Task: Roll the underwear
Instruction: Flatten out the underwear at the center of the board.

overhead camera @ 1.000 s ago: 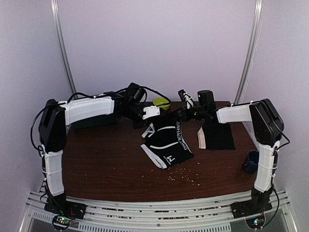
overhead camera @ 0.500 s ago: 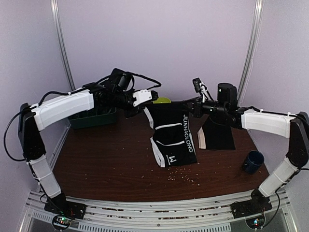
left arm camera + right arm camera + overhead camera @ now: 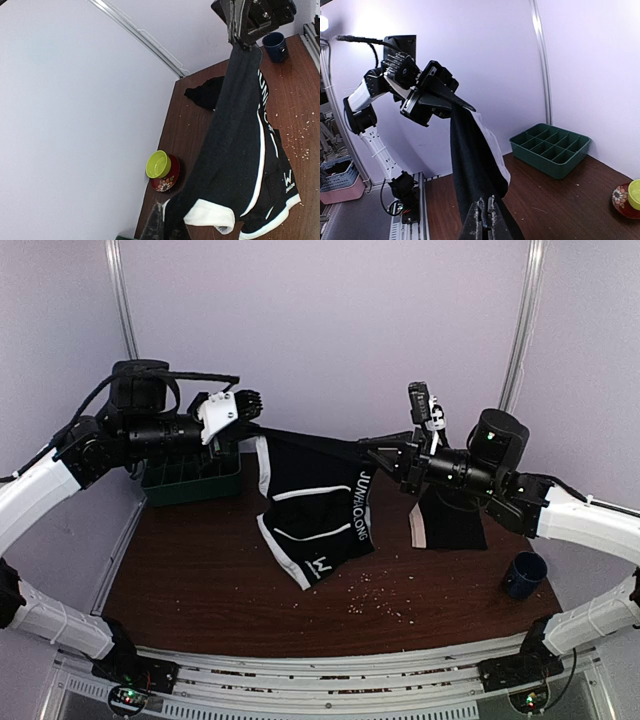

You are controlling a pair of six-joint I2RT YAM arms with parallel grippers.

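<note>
The left gripper (image 3: 248, 418) is closed on one corner of the waistband of the striped underwear (image 3: 315, 505). It is raised in the air, just above the right end of the green tray (image 3: 190, 483). The right gripper (image 3: 368, 446) is also closed, and it pinches the other corner of the same waistband, further to the right of the tray and at almost the same height. In the right wrist view its two fingers (image 3: 481, 216) are pressed together on the black cloth.

Between the two grippers the waistband makes a nearly straight line. The rest of the garment hangs down from it, with white stripes and white letters facing the front. From the top view I cannot tell if its lower edge touches the brown surface (image 3: 200, 570).

The plain underwear (image 3: 452, 523) lies flat on the surface, well to the right of the tray and partly behind the right arm. A blue cup (image 3: 522, 575) stands further right again and nearer to the front edge. Small pale crumbs (image 3: 375, 595) are scattered in front of the hanging garment. A red bowl (image 3: 167, 181) with a lime cup (image 3: 158, 163) in it stands by the back wall, to the right of the tray.
</note>
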